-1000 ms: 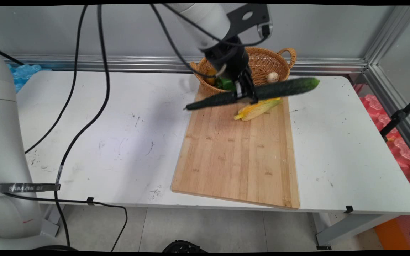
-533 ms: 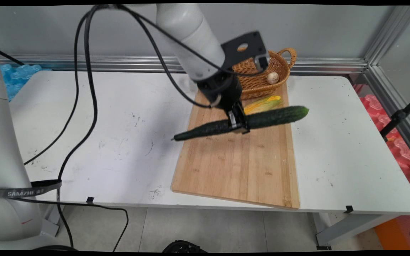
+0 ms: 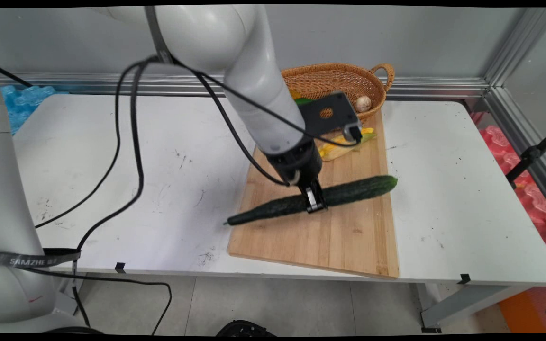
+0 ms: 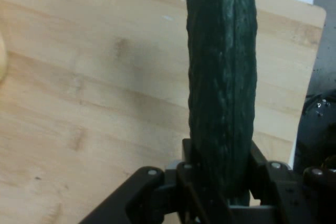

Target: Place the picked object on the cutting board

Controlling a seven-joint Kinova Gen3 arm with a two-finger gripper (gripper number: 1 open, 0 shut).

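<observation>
We see the gripper (image 3: 315,204) clamped on a long dark cucumber (image 3: 349,192) near its middle, and both have come down and toward the near side since a second ago, when the cucumber hung in front of the basket (image 3: 349,80). Now the cucumber lies low across the wooden cutting board (image 3: 330,241), its thin stem end reaching just past the board's left edge over the white surface (image 3: 168,156); we cannot tell whether it touches the board.

In the hand view the cucumber (image 4: 223,77) shows a bumpy, ridged dark green skin, squeezed between the black fingers (image 4: 191,174), with the board (image 4: 94,87) pale and striped with bamboo grain behind it.

The basket is woven wicker, oval with looped handles, standing at the board's far end. A husked corn cob (image 3: 344,144), yellow and pale green, lies on the board near the basket, partly behind the arm's black bracket. A small pale round thing (image 3: 362,103) rests inside the basket.
</observation>
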